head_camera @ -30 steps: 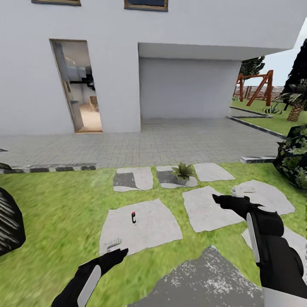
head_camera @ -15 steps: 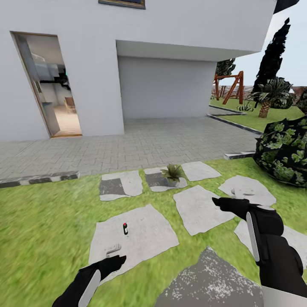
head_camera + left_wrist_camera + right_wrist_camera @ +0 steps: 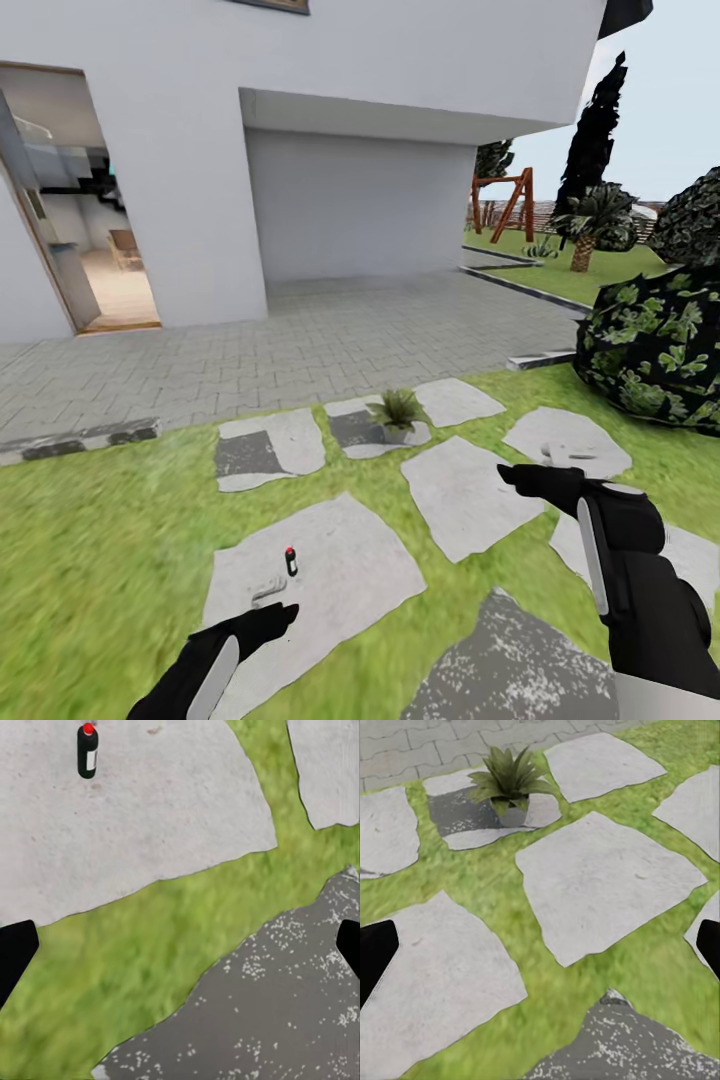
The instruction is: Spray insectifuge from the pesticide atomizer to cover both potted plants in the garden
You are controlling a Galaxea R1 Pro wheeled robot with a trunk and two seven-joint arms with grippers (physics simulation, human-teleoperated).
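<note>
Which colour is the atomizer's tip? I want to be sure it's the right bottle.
Red, atop the dark pesticide atomizer standing on a stepping stone; clearest in the left wrist view.

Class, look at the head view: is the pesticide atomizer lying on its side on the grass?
No. The pesticide atomizer stands upright on a pale stepping stone, red tip up, ahead of the left gripper.

One spray bottle (image 3: 291, 561) stands on a stepping stone (image 3: 340, 570). One potted plant (image 3: 398, 412) sits among the stones; about eight flat stones dot the lawn. Two black pincers, left (image 3: 283, 613) and right (image 3: 510, 474). One swing frame (image 3: 503, 203), one open doorway (image 3: 85, 240).
</note>
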